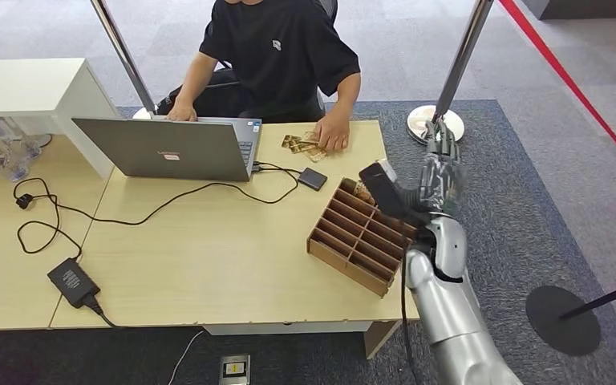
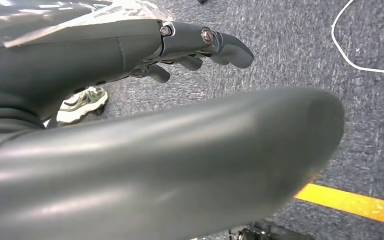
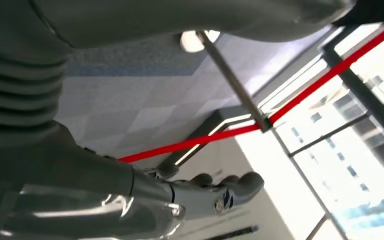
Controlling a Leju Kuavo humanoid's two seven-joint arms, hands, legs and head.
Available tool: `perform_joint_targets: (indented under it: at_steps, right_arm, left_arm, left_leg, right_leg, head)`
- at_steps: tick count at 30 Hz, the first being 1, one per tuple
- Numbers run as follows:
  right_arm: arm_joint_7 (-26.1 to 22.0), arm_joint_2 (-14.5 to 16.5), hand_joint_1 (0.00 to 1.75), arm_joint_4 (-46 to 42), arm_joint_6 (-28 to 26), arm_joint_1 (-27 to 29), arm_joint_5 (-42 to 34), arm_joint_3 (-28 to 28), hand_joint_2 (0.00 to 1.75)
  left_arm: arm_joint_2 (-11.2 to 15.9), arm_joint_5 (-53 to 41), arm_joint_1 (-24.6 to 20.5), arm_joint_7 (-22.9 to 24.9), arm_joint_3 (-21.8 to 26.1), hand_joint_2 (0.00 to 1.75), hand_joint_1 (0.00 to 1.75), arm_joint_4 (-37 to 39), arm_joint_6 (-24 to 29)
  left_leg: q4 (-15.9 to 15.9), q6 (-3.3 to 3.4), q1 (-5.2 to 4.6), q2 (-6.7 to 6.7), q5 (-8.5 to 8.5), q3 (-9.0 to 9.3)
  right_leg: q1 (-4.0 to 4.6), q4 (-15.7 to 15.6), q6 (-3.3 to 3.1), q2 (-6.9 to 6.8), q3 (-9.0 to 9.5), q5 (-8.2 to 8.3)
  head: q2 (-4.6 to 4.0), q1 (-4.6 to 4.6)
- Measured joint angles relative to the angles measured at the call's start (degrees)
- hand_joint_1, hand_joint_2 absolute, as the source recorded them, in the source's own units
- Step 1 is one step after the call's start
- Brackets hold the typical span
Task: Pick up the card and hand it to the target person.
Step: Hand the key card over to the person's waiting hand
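So the robot's right hand point(image 1: 441, 172) is up in the air at the right of the head view, past the right edge of the light wooden desk point(image 1: 208, 257) and just above the far corner of the brown wooden slotted card holder point(image 1: 361, 234). From the right wrist view its fingers point(image 3: 230, 187) look loosely curled with nothing between them, so I'd call it empty, though the head view is too blurry around the fingers to be totally sure. The left hand point(image 2: 200, 45) shows up in the left wrist view hanging over grey carpet, fingers bent a bit and apart, holding nothing. As for cards: there are a few small gold-brown cards point(image 1: 298, 144) lying fanned out on the desk at upper centre, right under the hand of the person in the black T-shirt point(image 1: 277, 48) sitting behind the grey open laptop point(image 1: 168, 148). There may be one tucked in the far end of the holder too, but I can't really tell. My read is the robot is at the reaching stage, no card picked yet. Next it needs to bring the right hand down into a slot and pinch a card edge, which looks fiddly with thin cards and narrow dividers.
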Motion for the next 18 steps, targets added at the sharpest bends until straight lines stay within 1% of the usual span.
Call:
perform_joint_targets:
  at_steps: [3,6,10,14,16,18]
  right_arm:
    - [-3.7,-0.1,0.00,-6.5,-0.1,6.1,0.1,-10.3,0.00]
    - [-8.0,0.7,0.00,-10.4,-0.2,10.4,-0.9,-21.0,0.00]
    - [-14.1,2.6,0.00,-13.1,-0.2,14.4,-6.8,-35.5,0.00]
    - [-17.7,3.7,0.00,-11.6,-0.1,16.5,-14.5,-48.5,0.00]
    - [-18.2,3.5,0.00,-8.7,-0.1,16.9,-17.5,-53.8,0.00]
    - [-17.6,3.2,0.00,-5.1,-0.1,17.2,-19.2,-58.1,0.00]
  left_arm:
    - [-0.2,-0.1,0.0,0.3,0.0,0.00,0.00,0.0,0.0]
    - [-0.4,-0.1,-0.1,0.6,0.0,0.00,0.00,0.0,0.0]
    - [-0.7,-0.1,-0.1,0.6,0.1,0.00,0.00,0.0,0.0]
    - [-0.9,-0.3,-0.1,0.3,0.1,0.00,0.00,0.0,-0.1]
    - [-1.0,-0.4,-0.1,0.0,0.1,0.00,0.00,0.0,-0.2]
    - [-1.0,-0.5,-0.1,-0.1,0.1,0.00,0.00,0.0,-0.2]
  left_leg:
    - [0.0,0.04,-0.02,0.01,-0.04,-0.02]
    - [0.0,0.03,-0.01,0.02,-0.05,-0.03]
    - [0.0,0.03,0.00,0.03,-0.05,-0.01]
    - [0.0,0.02,0.01,0.04,-0.05,0.00]
    - [0.0,0.02,0.01,0.08,-0.05,0.01]
    - [0.0,0.02,0.01,0.09,-0.05,0.03]
  right_leg:
    - [-0.03,0.0,0.01,0.00,-0.03,0.00]
    - [-0.06,0.0,0.01,0.00,-0.04,0.00]
    - [-0.08,0.0,0.00,0.00,-0.05,-0.01]
    - [-0.07,0.0,0.01,0.00,-0.03,-0.01]
    - [-0.06,0.0,0.01,0.01,-0.03,-0.01]
    - [-0.06,0.0,0.01,0.01,-0.03,-0.01]
  head:
    - [0.01,0.00]
    - [0.00,0.01]
    - [0.00,-0.01]
    - [0.00,0.00]
    - [0.00,0.01]
    - [-0.01,0.00]
